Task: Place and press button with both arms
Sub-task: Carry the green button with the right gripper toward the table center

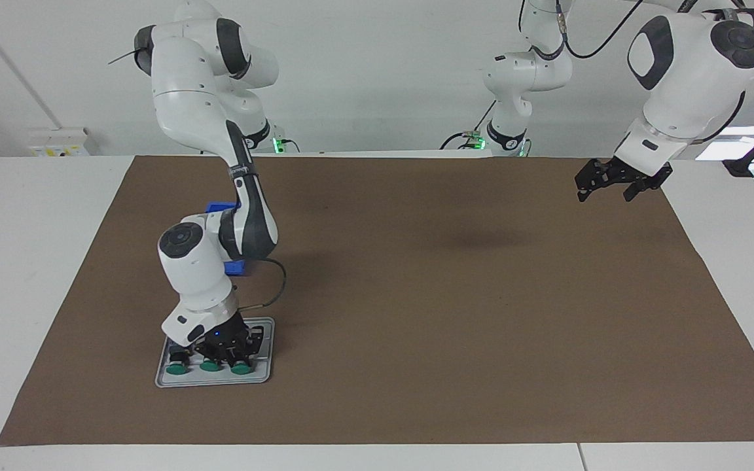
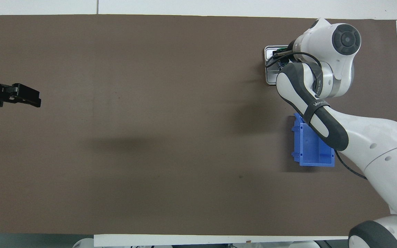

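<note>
A: What is the right pincer [image 1: 225,356] doing?
B: It is down in a grey tray [image 1: 266,353] at the right arm's end of the brown-covered counter [image 1: 455,294], farther from the robots than a blue bin [image 2: 310,146]. Its fingertips are clenched among the buttons there.
A: How many buttons show?
B: Three green caps stand in a row along the tray's edge farthest from the robots: one button [image 1: 177,369] clear of the pincer, a second button [image 1: 210,367] and a third button [image 1: 241,368] right at its fingertips. Which of them it grips, I cannot tell.
A: And the left pincer [image 1: 603,193]?
B: It waits in the air over the counter's edge at the left arm's end, fingers released, holding nothing, well apart from the tray.
</note>
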### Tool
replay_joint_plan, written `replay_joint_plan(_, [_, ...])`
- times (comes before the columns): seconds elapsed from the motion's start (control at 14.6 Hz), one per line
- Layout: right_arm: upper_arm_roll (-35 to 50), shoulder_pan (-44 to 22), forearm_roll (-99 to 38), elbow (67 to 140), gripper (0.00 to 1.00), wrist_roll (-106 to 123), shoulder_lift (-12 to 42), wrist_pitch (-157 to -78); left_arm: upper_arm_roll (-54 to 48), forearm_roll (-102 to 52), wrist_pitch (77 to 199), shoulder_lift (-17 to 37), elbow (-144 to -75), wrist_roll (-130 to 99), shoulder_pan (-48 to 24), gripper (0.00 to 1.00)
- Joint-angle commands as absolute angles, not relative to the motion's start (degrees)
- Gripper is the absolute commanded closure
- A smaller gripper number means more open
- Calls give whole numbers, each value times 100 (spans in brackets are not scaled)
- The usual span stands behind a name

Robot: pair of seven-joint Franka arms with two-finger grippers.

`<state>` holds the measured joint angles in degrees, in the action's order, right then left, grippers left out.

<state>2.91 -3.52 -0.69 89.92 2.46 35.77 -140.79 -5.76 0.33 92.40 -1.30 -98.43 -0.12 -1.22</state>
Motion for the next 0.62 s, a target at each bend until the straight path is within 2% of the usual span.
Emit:
replay_joint_plan(0.0, [308, -299, -97, 8492, 91, 325, 3428, -13108, -589, -35, 9237, -141, -9835, 88, -62, 0])
replay_joint_plan(0.34, [-69, -404, -105, 8385, 91, 255, 2884, -11763, -589, -35, 9237, -141, -9835, 88, -62, 0])
replay_joint_plan(0.55, [-176, -544, -27, 8394, 91, -567, 2462, -10919, -589, -35, 9237, -141, -9835, 88, -62, 0])
